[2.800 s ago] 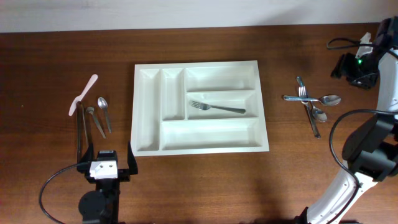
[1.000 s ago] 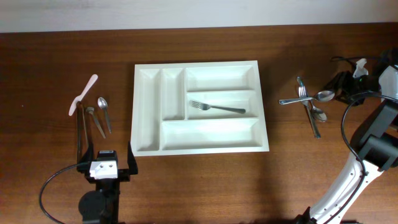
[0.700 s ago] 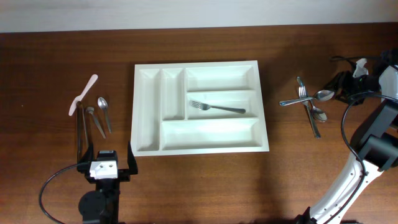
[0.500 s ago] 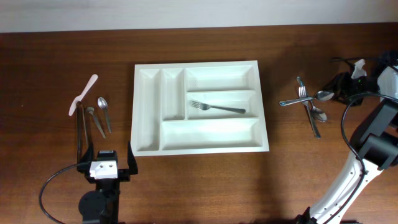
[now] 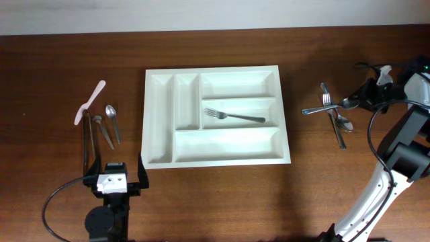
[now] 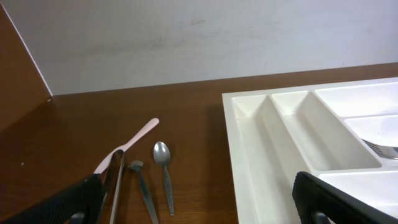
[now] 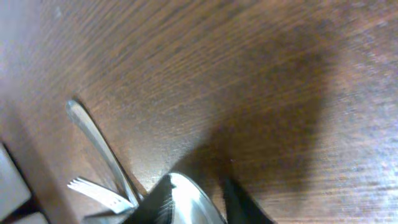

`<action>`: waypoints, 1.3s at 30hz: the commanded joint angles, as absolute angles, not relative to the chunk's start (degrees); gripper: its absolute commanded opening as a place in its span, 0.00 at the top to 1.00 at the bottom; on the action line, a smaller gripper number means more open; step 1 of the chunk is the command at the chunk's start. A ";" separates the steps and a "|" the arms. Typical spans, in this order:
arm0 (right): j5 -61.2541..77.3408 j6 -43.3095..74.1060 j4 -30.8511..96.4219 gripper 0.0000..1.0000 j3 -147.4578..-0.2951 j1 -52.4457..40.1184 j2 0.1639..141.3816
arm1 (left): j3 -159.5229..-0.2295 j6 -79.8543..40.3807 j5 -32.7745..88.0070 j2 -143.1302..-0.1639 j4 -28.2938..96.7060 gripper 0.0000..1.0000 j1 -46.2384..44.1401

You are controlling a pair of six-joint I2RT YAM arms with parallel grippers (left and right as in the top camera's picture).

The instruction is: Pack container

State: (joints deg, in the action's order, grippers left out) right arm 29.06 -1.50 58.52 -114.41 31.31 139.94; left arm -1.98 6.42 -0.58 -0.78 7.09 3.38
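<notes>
The white cutlery tray (image 5: pixel 159 121) lies at the table's centre, with one fork (image 5: pixel 235 116) in its middle short compartment. My right gripper (image 5: pixel 361 101) is at the far right, shut on the bowl of a metal spoon (image 5: pixel 349 102) whose handle points left across another fork (image 5: pixel 325 101). In the right wrist view the spoon bowl (image 7: pixel 189 202) sits between my dark fingers (image 7: pixel 239 202), just above the wood. My left gripper (image 5: pixel 114 176) is open and empty near the front edge, left of the tray (image 6: pixel 249 137).
Left of the tray lie a pink plastic utensil (image 5: pixel 91 102), two small spoons (image 5: pixel 112 121) and a long dark utensil (image 5: pixel 86 144). On the right, another spoon (image 5: pixel 344 124) and a long handle (image 5: pixel 334 121) lie under the held spoon. A black cable (image 5: pixel 373 144) loops by the right arm.
My right gripper came down from the far right corner onto the spoon's bowl and closed. The spoon has tilted and shifted slightly. The left arm has not moved.
</notes>
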 commanded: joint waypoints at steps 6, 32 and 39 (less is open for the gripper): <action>29.82 -1.65 58.30 0.96 -113.78 30.28 141.23 | -1.58 6.55 0.08 -0.30 6.90 0.01 3.14; 44.27 -2.15 59.29 0.96 -122.28 30.39 140.33 | -1.58 6.55 0.08 -0.30 6.92 0.01 3.14; 54.74 -2.76 59.05 0.96 -127.57 30.06 140.33 | -1.58 6.55 0.08 -0.30 6.92 0.01 3.14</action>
